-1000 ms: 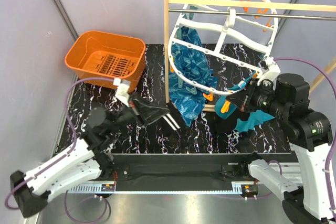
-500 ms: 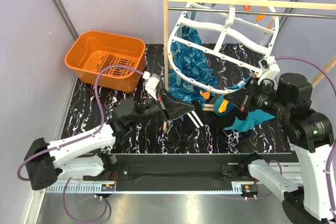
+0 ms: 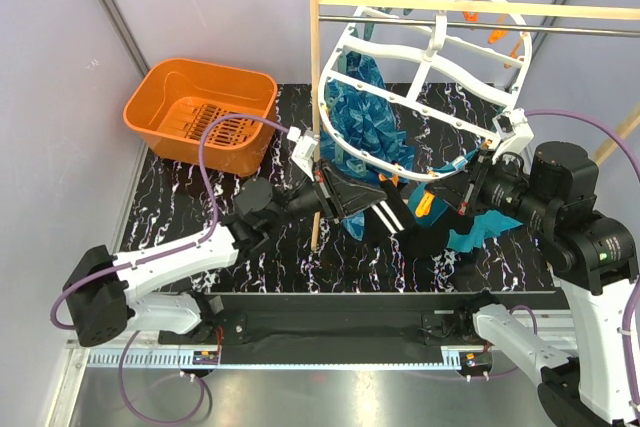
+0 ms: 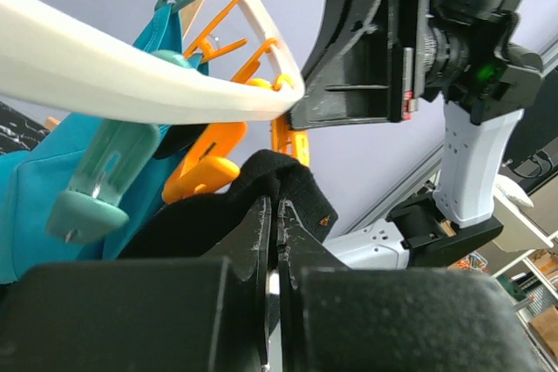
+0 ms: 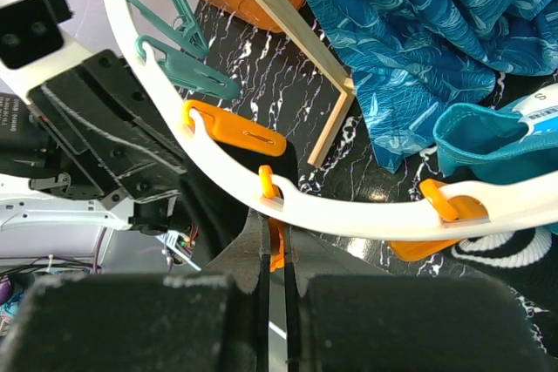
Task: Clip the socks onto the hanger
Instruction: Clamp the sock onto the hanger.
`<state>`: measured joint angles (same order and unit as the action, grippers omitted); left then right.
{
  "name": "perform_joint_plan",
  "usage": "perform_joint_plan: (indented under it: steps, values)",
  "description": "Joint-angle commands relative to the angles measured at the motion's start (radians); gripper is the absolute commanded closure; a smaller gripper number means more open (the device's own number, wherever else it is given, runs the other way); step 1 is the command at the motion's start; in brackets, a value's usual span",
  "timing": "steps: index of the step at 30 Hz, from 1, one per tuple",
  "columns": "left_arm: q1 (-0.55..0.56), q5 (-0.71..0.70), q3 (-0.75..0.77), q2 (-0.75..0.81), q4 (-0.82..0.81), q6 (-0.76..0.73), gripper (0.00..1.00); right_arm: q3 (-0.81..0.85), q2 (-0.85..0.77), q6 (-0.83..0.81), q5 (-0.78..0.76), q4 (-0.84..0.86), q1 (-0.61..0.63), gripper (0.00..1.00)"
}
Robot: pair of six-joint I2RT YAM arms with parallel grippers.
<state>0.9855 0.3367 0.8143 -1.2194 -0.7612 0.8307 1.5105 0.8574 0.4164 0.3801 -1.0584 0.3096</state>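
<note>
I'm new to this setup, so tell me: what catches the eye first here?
The big white hanger tilted under the wooden rack, right of centre. At its near rim the left pincer holds a black sock beside the orange clip that the right pincer pinches.

Left gripper (image 4: 275, 219) pinched tight on black sock (image 4: 301, 189), white hanger rim (image 4: 131, 84) just above, orange clip (image 4: 282, 138) touching the sock.

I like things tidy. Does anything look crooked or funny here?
Yes. The hanger hangs steeply tilted from the rod, not level, and a teal cloth droops onto the table.
</note>
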Motion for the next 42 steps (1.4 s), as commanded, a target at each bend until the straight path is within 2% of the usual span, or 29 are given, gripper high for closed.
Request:
perform_joint_plan:
  steps: [1,16,25,42]
  values:
    - [0.005,-0.007,0.055,-0.017,-0.081,0.001,1.0,-0.003,0.005,0.007,0.091,0.057,0.013,1.0]
    - [0.007,0.018,0.094,-0.063,0.005,0.024,1.0,0.016,0.0,0.001,0.085,0.052,0.013,1.0]
    - [0.007,0.001,0.068,0.008,0.097,-0.022,1.0,0.007,0.0,0.002,0.086,0.057,0.013,1.0]
    - [0.01,0.024,0.105,-0.058,0.048,0.021,1.0,-0.01,-0.004,0.007,0.1,0.063,0.013,1.0]
